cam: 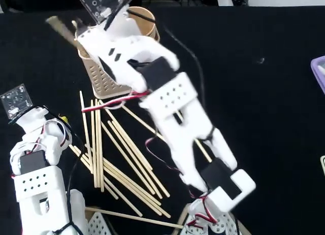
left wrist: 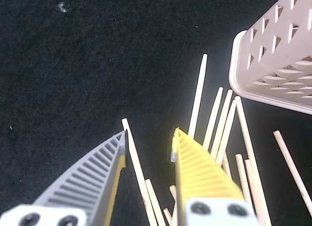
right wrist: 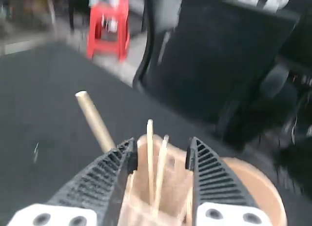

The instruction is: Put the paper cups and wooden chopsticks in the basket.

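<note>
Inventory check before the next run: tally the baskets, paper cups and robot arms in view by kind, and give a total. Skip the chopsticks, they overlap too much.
basket: 1
paper cups: at least 2 (stacked)
robot arms: 2 (left arm, right arm)
Total: at least 5

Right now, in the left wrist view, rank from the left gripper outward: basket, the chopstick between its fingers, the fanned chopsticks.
1. Single chopstick, between the fingers of the left gripper.
2. Fanned chopsticks, just ahead of the fingers.
3. Basket, behind those chopsticks, farthest.
</note>
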Tool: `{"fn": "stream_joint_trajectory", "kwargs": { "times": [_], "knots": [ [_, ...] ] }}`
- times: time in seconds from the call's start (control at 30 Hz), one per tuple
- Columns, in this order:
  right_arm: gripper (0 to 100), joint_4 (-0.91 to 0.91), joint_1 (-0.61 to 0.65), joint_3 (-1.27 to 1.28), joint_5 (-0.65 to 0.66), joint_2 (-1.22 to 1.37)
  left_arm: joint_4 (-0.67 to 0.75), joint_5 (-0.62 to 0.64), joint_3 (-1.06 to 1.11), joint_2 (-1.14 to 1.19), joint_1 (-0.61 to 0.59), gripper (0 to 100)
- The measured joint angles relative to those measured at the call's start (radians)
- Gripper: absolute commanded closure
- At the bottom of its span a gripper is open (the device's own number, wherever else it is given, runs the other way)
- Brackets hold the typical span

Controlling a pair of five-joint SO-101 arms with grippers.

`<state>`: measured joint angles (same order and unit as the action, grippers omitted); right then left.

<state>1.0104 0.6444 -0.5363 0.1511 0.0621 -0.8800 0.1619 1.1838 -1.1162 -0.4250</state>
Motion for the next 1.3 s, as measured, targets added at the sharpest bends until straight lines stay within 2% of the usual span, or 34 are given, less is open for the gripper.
{"fn": "stream_joint_trajectory", "kwargs": {
  "times": [0.23, 0.3, 0.4, 0.5, 0.6, 0.77, 0.87, 1.03, 1.2, 1.3],
  "knots": [
    [82.1, 0.623, -0.107, -0.046, 0.0, -0.106, 0.0, 0.0, 0.0, 0.0, 0.0, 84],
    [82.0, 0.684, -0.173, 0.006, 0.009, -0.118, 0.0, 0.0, 0.0, 0.0, 0.0, 84],
    [81.9, 0.694, -0.273, 0.161, 0.092, -0.153, 0.0, 0.0, 0.0, 0.0, 0.0, 84],
    [81.9, 0.603, -0.358, 0.4, 0.149, -0.229, 0.0, 0.0, 0.0, 0.0, 0.0, 84],
    [81.9, 0.431, -0.427, 0.69, 0.187, -0.334, 0.0, 0.0, 0.0, 0.0, 0.0, 84],
    [81.9, 0.095, -0.446, 1.204, 0.212, -0.483, 0.0, 0.0, 0.0, 0.0, 0.0, 84],
    [81.9, -0.101, -0.446, 1.413, 0.212, -0.505, 0.0, 0.0, 0.0, 0.0, 0.0, 84],
    [82.1, -0.292, -0.448, 1.511, 0.212, -0.476, 0.0, 0.0, 0.0, 0.0, 0.0, 84],
    [82.2, -0.44, -0.448, 1.519, 0.212, -0.321, 0.0, 0.0, 0.0, 0.0, 0.0, 84],
    [82.2, -0.457, -0.448, 1.507, 0.212, -0.23, 0.0, 0.0, 0.0, 0.0, 0.0, 84]
  ]
}}
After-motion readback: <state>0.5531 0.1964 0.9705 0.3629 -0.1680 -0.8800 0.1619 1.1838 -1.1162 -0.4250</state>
